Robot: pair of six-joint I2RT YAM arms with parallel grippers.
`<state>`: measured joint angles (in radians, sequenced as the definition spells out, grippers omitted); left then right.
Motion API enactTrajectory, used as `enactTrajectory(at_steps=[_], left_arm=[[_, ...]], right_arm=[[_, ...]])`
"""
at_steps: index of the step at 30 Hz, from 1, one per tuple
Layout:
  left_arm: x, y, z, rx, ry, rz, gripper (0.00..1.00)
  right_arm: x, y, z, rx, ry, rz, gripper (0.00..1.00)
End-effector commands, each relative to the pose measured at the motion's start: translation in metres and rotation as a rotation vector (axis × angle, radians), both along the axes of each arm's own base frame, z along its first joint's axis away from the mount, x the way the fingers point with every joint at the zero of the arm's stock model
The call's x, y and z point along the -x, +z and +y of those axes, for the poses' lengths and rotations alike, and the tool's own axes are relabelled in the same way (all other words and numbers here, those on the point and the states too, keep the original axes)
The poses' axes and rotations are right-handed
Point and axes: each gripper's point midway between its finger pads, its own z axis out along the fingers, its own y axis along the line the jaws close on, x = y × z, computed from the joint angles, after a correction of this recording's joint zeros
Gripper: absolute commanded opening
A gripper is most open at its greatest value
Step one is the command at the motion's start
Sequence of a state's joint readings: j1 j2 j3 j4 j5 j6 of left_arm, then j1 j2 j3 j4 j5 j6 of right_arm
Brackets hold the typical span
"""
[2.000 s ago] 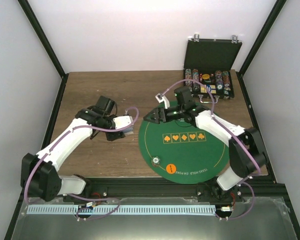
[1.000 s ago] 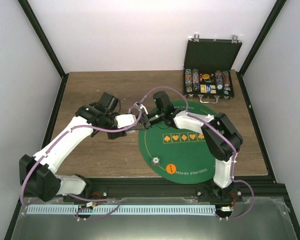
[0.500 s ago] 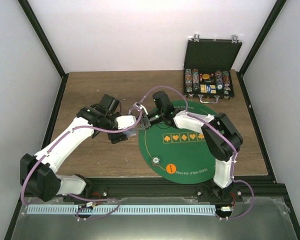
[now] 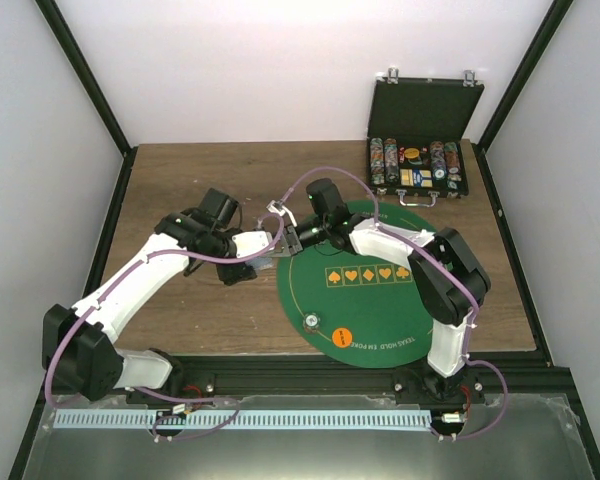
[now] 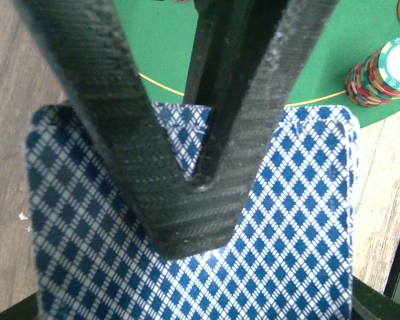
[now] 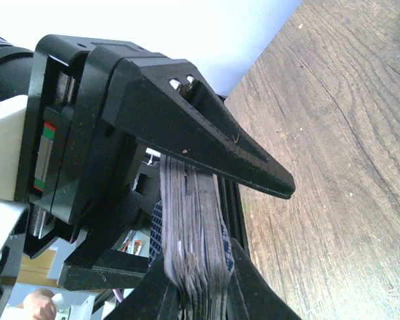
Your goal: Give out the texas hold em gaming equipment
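Deck (image 5: 287, 233) pinched in left gripper (image 4: 260, 262), right gripper (image 6: 197, 297) astride, grip unclear, open case (image 4: 425, 110) of chips (image 4: 415, 165), one stack (image 4: 309, 322), one disc (image 4: 343, 337) on mat (image 4: 420, 300).

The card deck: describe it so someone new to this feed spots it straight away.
Start at the round green mat and go to its left edge. There the left gripper clamps the card deck, a thick stack with blue diamond-patterned backs, unlike the round striped chips stacked on the mat nearby.

White left arm (image 4: 130, 280) and right arm (image 4: 380, 240), black joints, purple cables (image 4: 326, 169), ribbed black jaws.
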<state>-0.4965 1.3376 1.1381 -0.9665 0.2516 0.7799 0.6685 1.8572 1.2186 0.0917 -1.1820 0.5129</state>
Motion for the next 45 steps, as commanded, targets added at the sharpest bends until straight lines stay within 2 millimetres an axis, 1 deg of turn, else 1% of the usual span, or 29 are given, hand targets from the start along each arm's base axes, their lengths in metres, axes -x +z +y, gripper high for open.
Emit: enactTrajectory(at_steps=[1,3,5,8,10,12,17,24,29,34,37,41,45], left_arm=[[-0.006,0.006,-0.007,0.05,0.003,-0.028,0.64],[-0.006,0.006,-0.006,0.05,0.007,-0.03,0.61],[-0.006,0.005,-0.006,0.048,0.01,-0.031,0.6],[-0.007,0.009,-0.006,0.054,0.015,-0.041,0.59],[-0.007,0.01,-0.006,0.057,0.016,-0.045,0.58],[-0.007,0.01,-0.005,0.055,0.017,-0.044,0.58],[-0.003,0.009,-0.004,0.047,0.014,-0.031,0.57],[-0.001,0.008,-0.001,0.044,0.017,-0.023,0.57],[-0.001,0.007,-0.001,0.04,0.015,-0.021,0.57],[-0.003,0.005,-0.001,0.039,0.016,-0.02,0.57],[-0.004,0.002,0.0,0.031,0.021,-0.022,0.57],[-0.008,-0.007,0.004,0.009,0.04,-0.02,0.57],[-0.01,-0.013,0.006,-0.004,0.051,-0.006,0.57]], right_arm=[[0.007,0.033,0.002,-0.057,0.034,-0.068,0.03],[0.005,0.032,0.002,-0.05,0.024,-0.074,0.11],[0.003,0.032,0.002,-0.041,0.007,-0.084,0.22],[0.0,0.029,0.001,-0.019,-0.025,-0.097,0.36],[-0.005,0.025,0.001,0.003,-0.052,-0.107,0.42],[-0.011,0.018,-0.001,0.044,-0.097,-0.119,0.45],[-0.02,0.006,-0.01,0.11,-0.16,-0.134,0.45],[-0.032,-0.006,-0.03,0.183,-0.242,-0.145,0.45],[-0.034,-0.003,-0.035,0.193,-0.25,-0.165,0.45],[-0.024,0.007,-0.032,0.151,-0.192,-0.158,0.44],[-0.02,0.016,-0.032,0.128,-0.169,-0.165,0.4],[-0.018,0.023,-0.033,0.122,-0.17,-0.178,0.31],[-0.018,0.021,-0.035,0.145,-0.178,-0.176,0.2]])
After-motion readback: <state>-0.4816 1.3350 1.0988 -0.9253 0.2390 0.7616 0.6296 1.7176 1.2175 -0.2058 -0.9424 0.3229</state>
